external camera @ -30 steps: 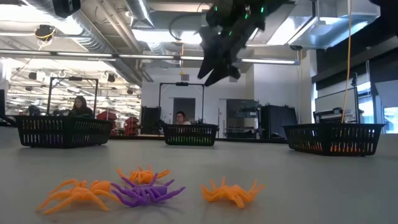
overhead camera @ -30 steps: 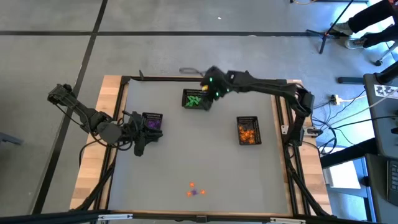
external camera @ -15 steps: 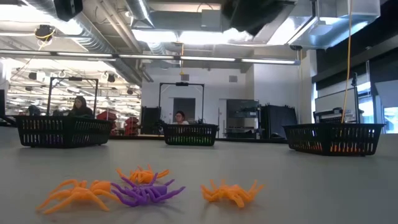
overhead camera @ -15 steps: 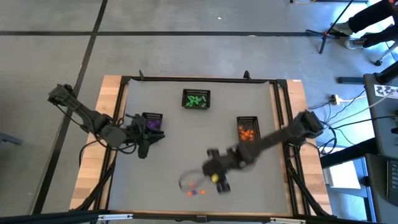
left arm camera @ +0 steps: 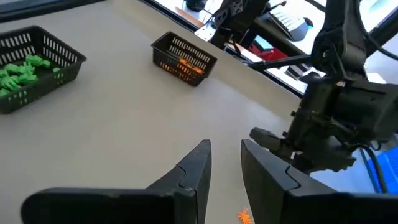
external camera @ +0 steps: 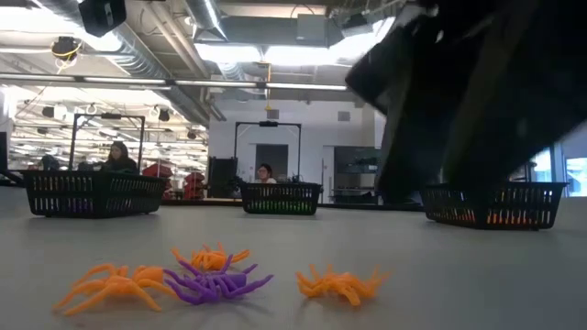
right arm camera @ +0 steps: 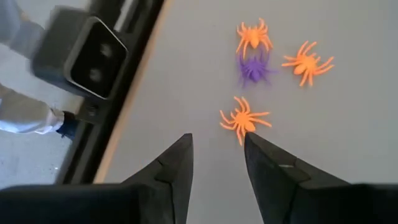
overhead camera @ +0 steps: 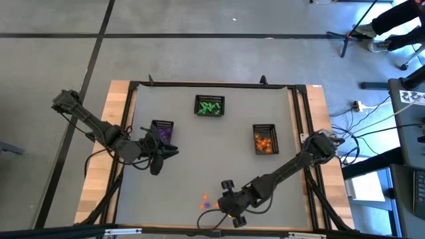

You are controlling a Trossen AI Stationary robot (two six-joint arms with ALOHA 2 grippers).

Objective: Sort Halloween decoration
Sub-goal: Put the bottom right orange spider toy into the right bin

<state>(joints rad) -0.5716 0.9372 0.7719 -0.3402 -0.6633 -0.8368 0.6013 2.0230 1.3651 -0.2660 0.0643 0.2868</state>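
Observation:
Three orange plastic spiders [right arm camera: 242, 118] and one purple spider [right arm camera: 254, 67] lie on the grey table near its front edge; the low view shows them close up [external camera: 215, 282]. My right gripper [right arm camera: 217, 140] hangs open just above the table beside them, at the near side [overhead camera: 229, 207], with nothing between its fingers. My left gripper [left arm camera: 225, 163] is open and empty, held above the table beside the purple-filled basket [overhead camera: 162, 129] at the left [overhead camera: 171, 153].
A black mesh basket of green pieces [overhead camera: 210, 106] stands at the far middle, one of orange pieces [overhead camera: 265, 139] at the right. A camera box [right arm camera: 87, 53] sits at the table's near edge. The right arm [external camera: 459, 101] looms over the low view. People sit in the room beyond.
My right gripper has swung from above the green basket at the far edge across the table to the near edge, sinking low beside the spiders and rolling as it went. My left gripper has edged a little toward the table's middle. The spiders have not moved.

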